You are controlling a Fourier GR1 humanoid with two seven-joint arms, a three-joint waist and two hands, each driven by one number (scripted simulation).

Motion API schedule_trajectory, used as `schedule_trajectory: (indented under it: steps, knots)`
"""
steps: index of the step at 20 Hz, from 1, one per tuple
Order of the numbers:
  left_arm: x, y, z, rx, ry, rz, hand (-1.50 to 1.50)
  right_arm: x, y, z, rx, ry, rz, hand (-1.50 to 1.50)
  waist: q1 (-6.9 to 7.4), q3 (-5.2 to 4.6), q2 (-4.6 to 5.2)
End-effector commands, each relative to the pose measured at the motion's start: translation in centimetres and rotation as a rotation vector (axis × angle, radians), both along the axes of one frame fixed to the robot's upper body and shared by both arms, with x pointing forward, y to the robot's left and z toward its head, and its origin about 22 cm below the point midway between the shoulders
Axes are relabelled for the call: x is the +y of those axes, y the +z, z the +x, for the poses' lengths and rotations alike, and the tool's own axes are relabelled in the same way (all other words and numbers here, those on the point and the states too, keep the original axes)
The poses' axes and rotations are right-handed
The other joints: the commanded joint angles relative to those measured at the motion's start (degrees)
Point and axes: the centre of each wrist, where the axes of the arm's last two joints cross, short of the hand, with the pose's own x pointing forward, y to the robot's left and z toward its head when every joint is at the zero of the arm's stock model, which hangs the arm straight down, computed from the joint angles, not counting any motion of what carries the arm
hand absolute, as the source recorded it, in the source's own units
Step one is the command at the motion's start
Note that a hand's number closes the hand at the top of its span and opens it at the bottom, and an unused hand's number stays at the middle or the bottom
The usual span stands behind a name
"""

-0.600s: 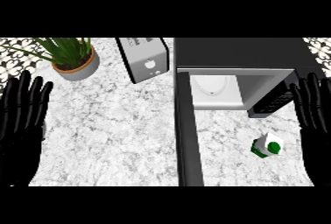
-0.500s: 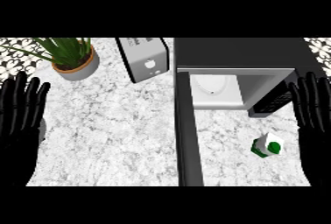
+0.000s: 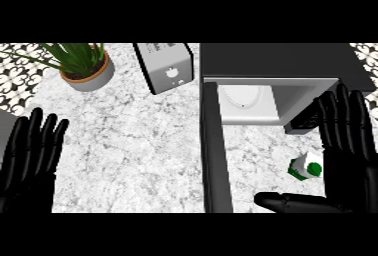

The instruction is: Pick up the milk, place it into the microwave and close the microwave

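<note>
— Where does the milk carton (image 3: pixel 305 168) stand?
— On the counter (image 3: pixel 133 150) in front of the open microwave (image 3: pixel 277 85); the right hand (image 3: pixel 347 165) sits just beside it, fingers straight, thumb out below, holding nothing.
— And the grasp?
— Probably best to curl round the carton's sides, keep it upright, and stay clear of the open door (image 3: pixel 214 150); the left hand (image 3: pixel 29 160) rests open at the left edge.
</note>
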Motion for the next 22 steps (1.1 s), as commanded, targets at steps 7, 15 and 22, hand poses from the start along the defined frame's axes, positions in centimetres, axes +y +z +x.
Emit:
schedule_trajectory:
  steps: [7,15,22]
  knots:
    - [-0.7,-0.8,-3.8,0.006,0.024,-0.050,-1.50,1.5,-1.3,-1.9,-0.002,-0.061,0.016,-1.50,-0.19,0.03,0.03]
    - [1.7,-0.9,-5.3,0.034,0.003,-0.032,-1.50,0.8,-3.7,0.9,0.069,-0.205,-0.038,-1.50,0.02,0.02,0.10]
    - [2.8,-2.1,-8.0,0.028,0.004,-0.040,-1.50,-1.4,-5.4,0.1,0.107,-0.278,0.013,-1.50,0.16,0.02,0.00]
